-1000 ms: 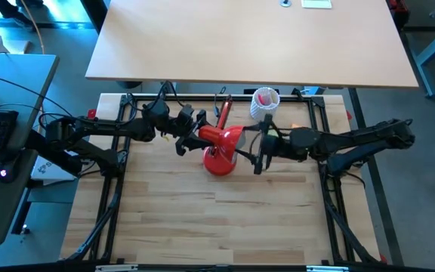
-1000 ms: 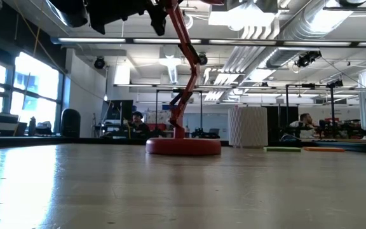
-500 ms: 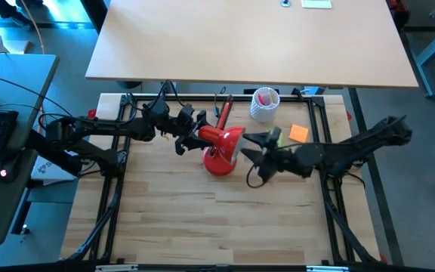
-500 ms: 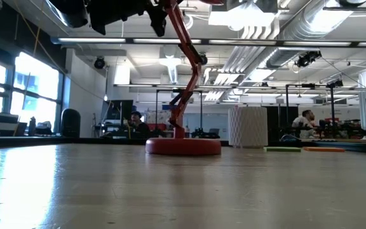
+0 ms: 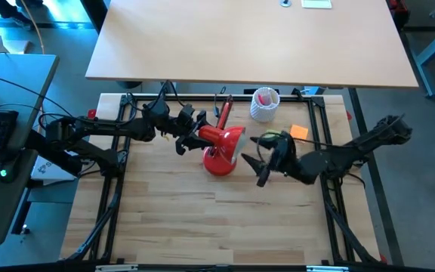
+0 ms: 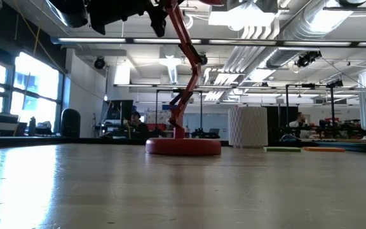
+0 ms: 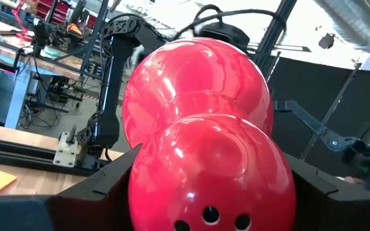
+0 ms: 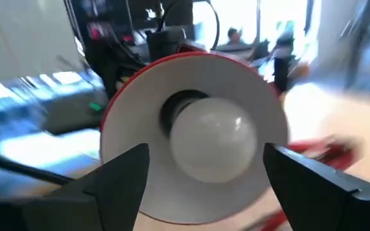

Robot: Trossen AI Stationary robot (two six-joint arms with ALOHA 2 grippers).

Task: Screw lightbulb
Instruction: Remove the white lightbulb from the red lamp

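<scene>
Left gripper [image 5: 189, 134] clamped round red lamp shade [image 7: 201, 160], steadying it; right gripper [image 8: 204, 186] wide open, empty, lightbulb [image 8: 212, 142] seated straight ahead in shade.

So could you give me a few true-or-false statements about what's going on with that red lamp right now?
1. The lightbulb sits inside the red lamp's shade. True.
2. The right tool is clamped on the bulb. False: its fingers are spread open, apart from the bulb.
3. The left tool grips the back of the shade. True.
4. The white perforated cup lies tipped over at the near edge of the table. False: it stands upright behind the lamp.
5. The lamp's round base rests on the table. True.
</scene>
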